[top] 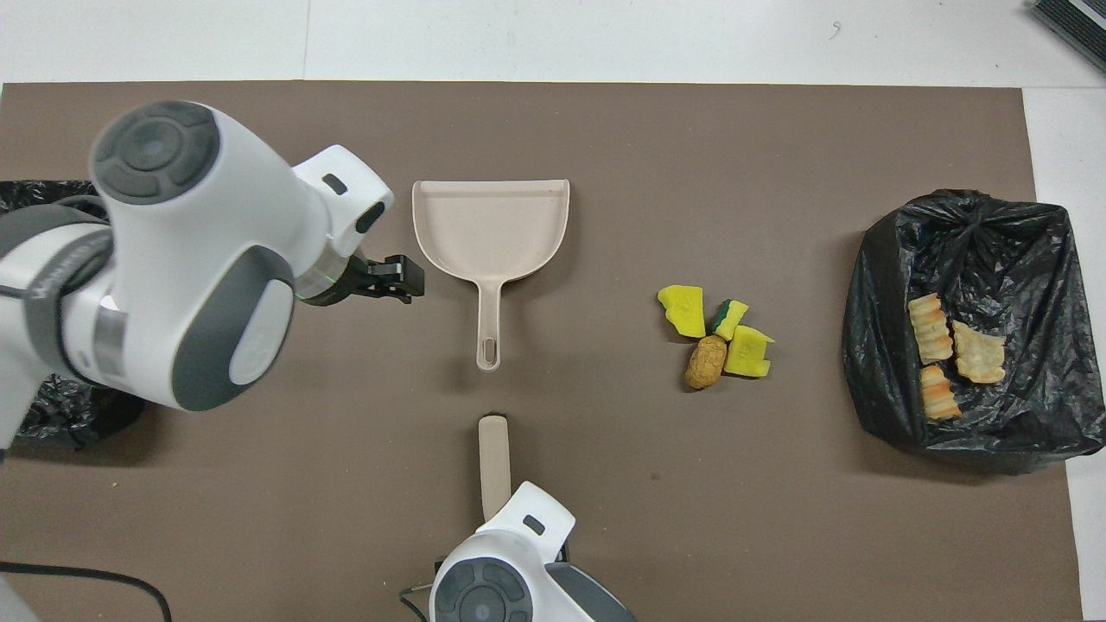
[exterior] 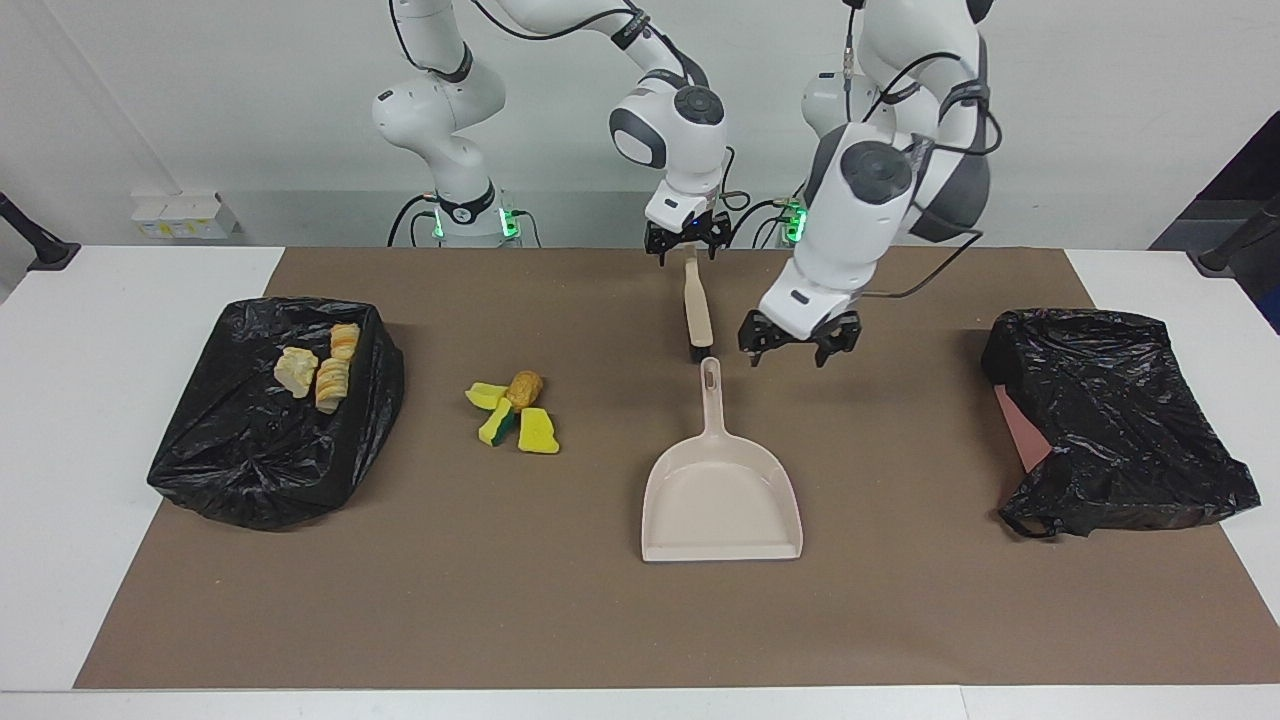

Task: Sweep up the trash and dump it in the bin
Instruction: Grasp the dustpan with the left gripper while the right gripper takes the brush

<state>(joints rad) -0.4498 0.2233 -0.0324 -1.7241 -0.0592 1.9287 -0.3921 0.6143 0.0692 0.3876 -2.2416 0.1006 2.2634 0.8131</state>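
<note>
Hidden or unclear: in the overhead view the right arm's wrist is covering the near end of the brush (top: 494, 466), so only its pale head is showing; the left arm's bulk is masking most of the black bag (exterior: 1115, 415) at its end of the table. In the facing view a pink patch is peeking out at that bag's edge; what it belongs to cannot be told.

Materials and shapes: a brown mat (exterior: 900, 600) is covering the white table. The dustpan (exterior: 722, 500) is lying flat on it, smooth beige plastic, its handle with a hanging hole pointing toward the robots. The brush is lying in line with that handle, nearer the robots, with a small gap between them. Loose trash (exterior: 512, 412) is sitting on the mat beside the dustpan, toward the right arm's end: yellow sponge pieces, one green-backed, clustered against a brown lump. Ridged tan bread-like chunks (exterior: 318, 372) are resting on a second crinkled black bag (exterior: 270, 460) at that end.

Pose: the right gripper (exterior: 684, 243) is hanging over the brush's near end, fingers spread wide, gripping nothing. The left gripper (exterior: 797, 345) is hovering over the mat just beside the dustpan handle, wrist angled down, fingers also wide and empty.
</note>
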